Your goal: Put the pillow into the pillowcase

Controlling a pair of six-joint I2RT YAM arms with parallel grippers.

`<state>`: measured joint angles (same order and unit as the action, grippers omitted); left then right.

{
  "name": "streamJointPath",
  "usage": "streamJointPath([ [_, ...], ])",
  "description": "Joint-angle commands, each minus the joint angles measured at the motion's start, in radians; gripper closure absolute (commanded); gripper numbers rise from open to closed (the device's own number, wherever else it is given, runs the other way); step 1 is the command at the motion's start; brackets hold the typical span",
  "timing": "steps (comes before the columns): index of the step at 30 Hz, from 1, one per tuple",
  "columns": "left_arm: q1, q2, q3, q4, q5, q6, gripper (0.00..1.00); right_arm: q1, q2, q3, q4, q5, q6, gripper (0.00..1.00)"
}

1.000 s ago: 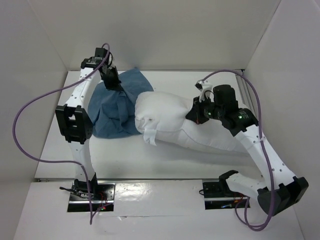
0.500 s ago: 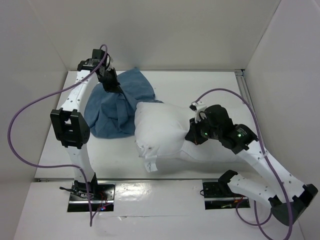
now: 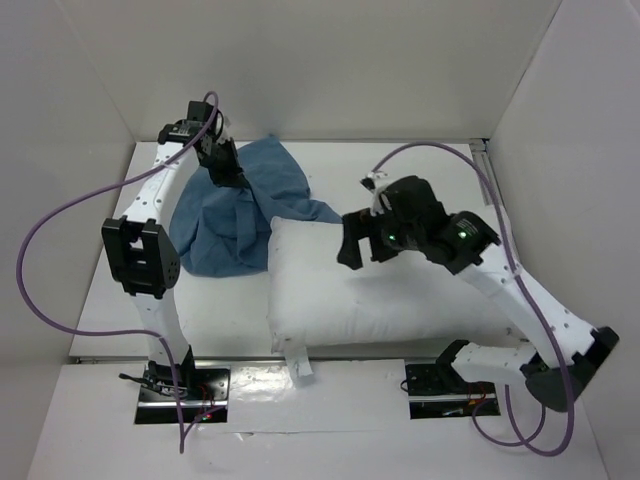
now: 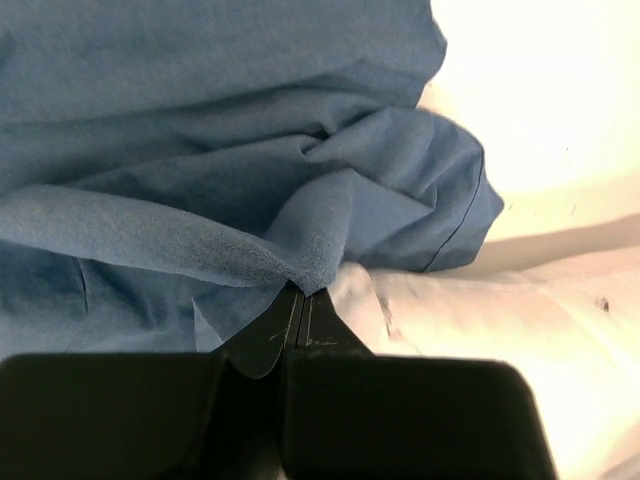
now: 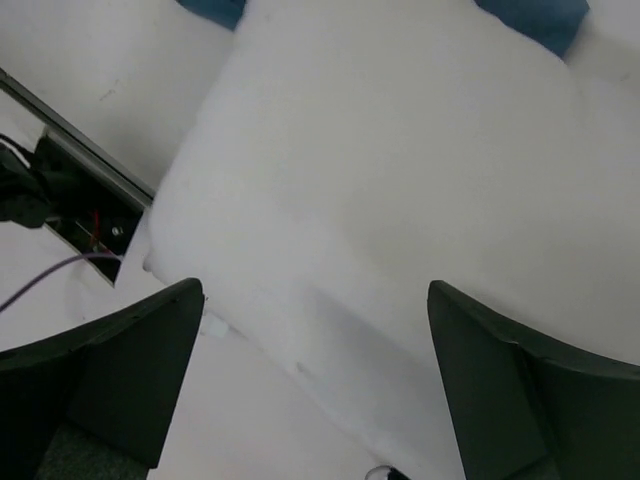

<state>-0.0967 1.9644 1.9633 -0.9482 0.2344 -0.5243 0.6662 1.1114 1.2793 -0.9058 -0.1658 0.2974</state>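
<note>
A: Pillow (image 3: 390, 300) lay flat on the table (image 3: 225, 315), toward the near edge, wholly outside the pillowcase (image 3: 225, 225), its tag (image 3: 300, 366) trailing off the near-left corner.
B: And the pillowcase?
A: Bunched in a blue heap just left of it, with one corner of cloth touching the pillow's far-left edge.
B: Left gripper (image 3: 226, 174) was on it, wasn't it?
A: It was, jaws pinched tight on a fold at the heap's far side, the cloth draped from the pinch.
B: Right gripper (image 3: 353, 247)?
A: Poised above the pillow's far edge, fingers (image 5: 140, 370) spread wide, gripping nothing at all.
</note>
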Motion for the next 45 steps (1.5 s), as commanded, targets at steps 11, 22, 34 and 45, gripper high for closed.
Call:
streamJointPath([
  [11, -0.035, -0.176, -0.112, 0.025, -0.049, 0.014, 1.0, 0.394, 0.502, 0.153, 0.041, 0.35, 0.186, 0.0],
  [22, -0.035, -0.247, -0.127, 0.034, -0.04, 0.033, 1.0, 0.378, 0.395, 0.183, 0.075, 0.258, 0.086, 1.0],
  [34, -0.044, -0.257, -0.141, 0.034, -0.027, 0.033, 1.0, 0.495, 0.436, 0.233, 0.086, 0.218, 0.092, 1.0],
  [45, -0.044, -0.464, -0.328, 0.014, 0.023, 0.09, 1.0, 0.139, 0.493, 0.344, 0.202, 0.224, 0.042, 1.0],
])
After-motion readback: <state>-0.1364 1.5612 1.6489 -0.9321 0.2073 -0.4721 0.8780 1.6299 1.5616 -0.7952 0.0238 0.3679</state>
